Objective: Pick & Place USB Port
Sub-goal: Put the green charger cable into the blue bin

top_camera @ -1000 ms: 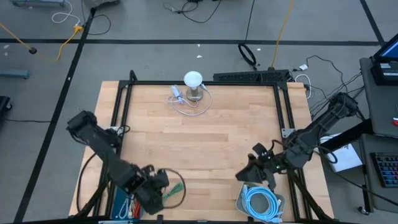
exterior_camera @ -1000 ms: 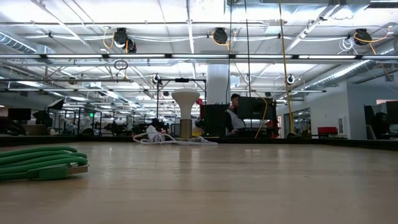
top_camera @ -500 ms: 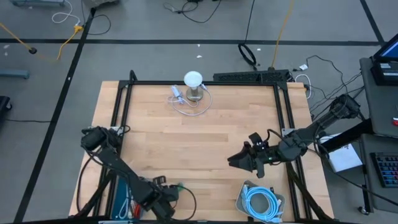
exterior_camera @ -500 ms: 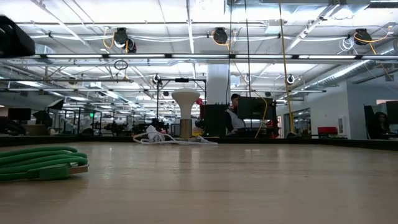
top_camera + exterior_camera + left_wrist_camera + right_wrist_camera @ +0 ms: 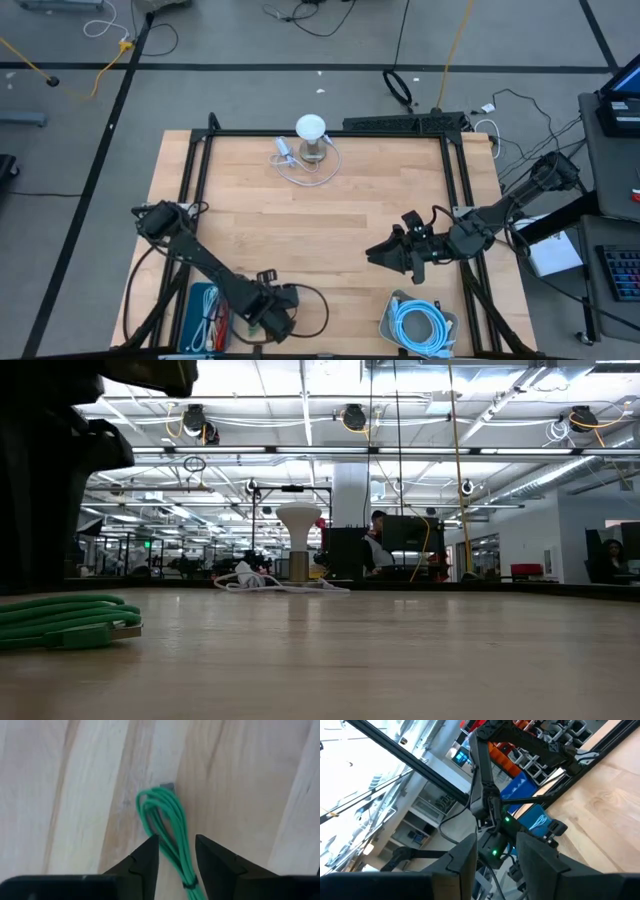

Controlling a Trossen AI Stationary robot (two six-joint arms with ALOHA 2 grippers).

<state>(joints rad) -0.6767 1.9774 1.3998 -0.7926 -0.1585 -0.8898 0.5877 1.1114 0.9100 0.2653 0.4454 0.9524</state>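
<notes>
We saw the left pincer hang with fingers apart, straddling the thin, looped green cable on the pale wood-plank tabletop; the right pincer hovered, fingers apart.

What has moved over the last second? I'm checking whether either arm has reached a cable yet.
The left gripper swung toward the table's middle along the near edge and now hangs open astride the green cable, not gripping it. The right gripper moved away from the blue cable in its tray, toward the table's middle. The green cable, the blue cable and the white lamp stayed put.
</notes>
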